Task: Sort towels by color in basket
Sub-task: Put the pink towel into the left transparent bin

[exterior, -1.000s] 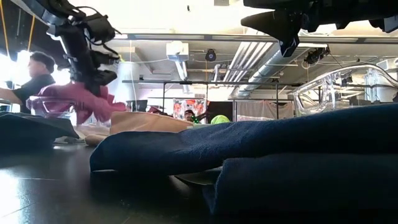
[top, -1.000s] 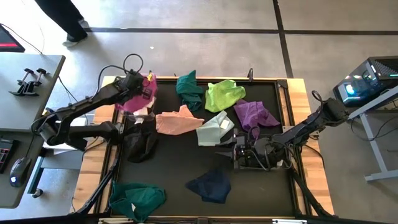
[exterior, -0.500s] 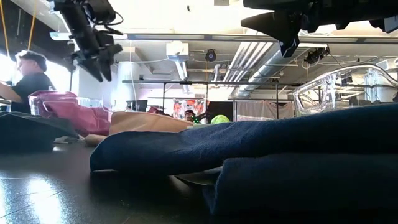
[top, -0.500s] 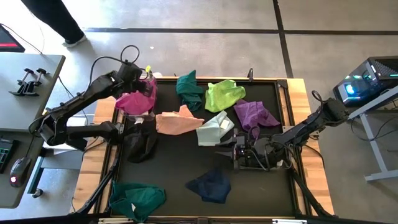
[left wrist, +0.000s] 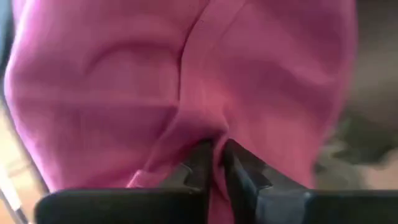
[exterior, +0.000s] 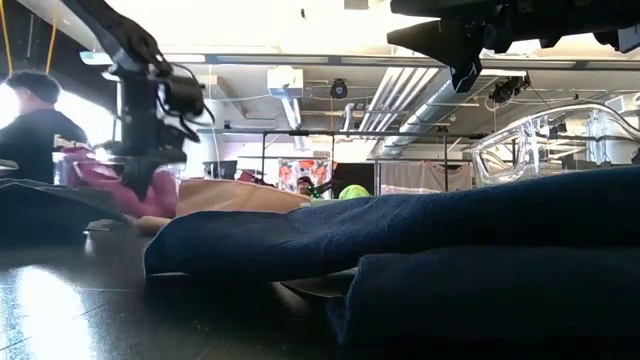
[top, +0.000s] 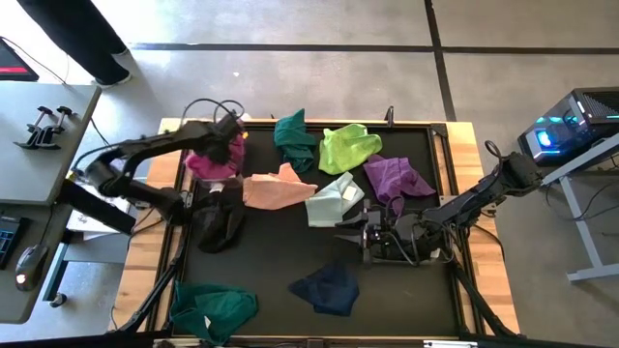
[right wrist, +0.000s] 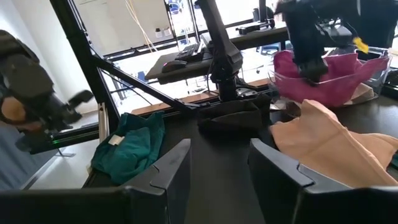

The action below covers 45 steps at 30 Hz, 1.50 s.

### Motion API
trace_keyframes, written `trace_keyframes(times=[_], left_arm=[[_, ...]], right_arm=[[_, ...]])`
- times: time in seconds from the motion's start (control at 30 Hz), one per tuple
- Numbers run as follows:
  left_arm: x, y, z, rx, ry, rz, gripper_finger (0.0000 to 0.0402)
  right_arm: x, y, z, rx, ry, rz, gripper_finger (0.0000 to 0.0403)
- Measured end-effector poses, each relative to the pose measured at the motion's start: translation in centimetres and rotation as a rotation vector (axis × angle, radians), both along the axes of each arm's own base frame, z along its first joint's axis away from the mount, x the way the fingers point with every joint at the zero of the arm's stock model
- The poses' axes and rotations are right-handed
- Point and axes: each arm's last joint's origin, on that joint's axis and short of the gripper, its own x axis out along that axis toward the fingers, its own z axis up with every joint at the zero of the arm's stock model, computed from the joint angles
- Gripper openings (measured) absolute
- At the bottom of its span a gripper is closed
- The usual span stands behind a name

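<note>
The magenta towel lies heaped in a clear basket at the table's far left corner. My left gripper is down on it, shut on a fold; the high view shows it at the heap's far right side. My right gripper waits open and low at the table's right, touching nothing. On the black mat lie teal, lime, purple, mint, peach, black, navy and a second teal towel. My left gripper pinches a raised fold of the magenta towel between its two fingers, coming from above and pointing down. The towel stays heaped in the basket and is not lifted.
The peach towel's edge lies against the basket's near side. A black frame rail runs round the mat. Side tables stand left and right, and a person is beyond the far left.
My left gripper held the magenta towel hanging over the basket, let it go and rose open while the towel settled into the basket. It has now come back down onto the heap and shut on a fold. The right arm kept still.
</note>
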Motion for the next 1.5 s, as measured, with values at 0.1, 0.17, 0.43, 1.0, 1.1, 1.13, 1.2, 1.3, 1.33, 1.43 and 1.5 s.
trace_keyframes(times=[0.1, 0.17, 0.43, 1.0, 1.1, 1.13, 1.2, 1.3, 1.33, 1.43, 1.5], left_arm=[[0.9, 0.9, -1.0, 0.023, -0.013, -0.033, 0.0007], [1.2, 1.3, -1.1, 0.036, -0.019, -0.052, 0.0002], [0.8, 0.5, 4.3, 0.116, -0.014, -0.078, 0.0001], [2.6, -10.5, 6.4, 0.376, -0.666, -0.468, 0.0001], [3.3, -12.0, 4.7, 0.358, -0.718, -0.541, 0.0001], [3.4, -12.5, 4.2, 0.353, -0.729, -0.559, 0.0001], [3.4, -13.2, 3.4, 0.343, -0.747, -0.552, 0.0001], [3.1, -13.7, 2.3, 0.329, -0.722, -0.502, 0.0001], [2.8, -13.8, 1.9, 0.319, -0.687, -0.486, 0.0], [1.9, -13.8, 0.9, 0.318, -0.575, -0.406, 0.0], [1.3, -13.6, 0.5, 0.344, -0.499, -0.343, 0.0]], right_arm=[[0.0, 0.0, 0.0, 0.0, 0.0, -0.001, 0.0151], [0.0, 0.0, 0.0, 0.0, 0.0, -0.001, 0.0151], [0.0, 0.0, 0.0, 0.0, 0.0, -0.001, 0.0151], [0.0, -0.1, -0.1, 0.008, 0.005, -0.045, 0.0151], [0.0, -0.1, -0.1, 0.009, 0.011, -0.046, 0.0151], [0.0, -0.1, -0.2, 0.008, 0.013, -0.046, 0.0151], [0.0, -0.1, -0.2, 0.008, 0.014, -0.046, 0.0151], [0.0, -0.1, -0.2, 0.006, 0.018, -0.046, 0.0151], [0.0, -0.1, -0.2, 0.006, 0.018, -0.046, 0.0151], [0.0, -0.1, -0.2, 0.006, 0.018, -0.046, 0.0151], [0.0, -0.1, -0.2, 0.006, 0.018, -0.046, 0.0151]])
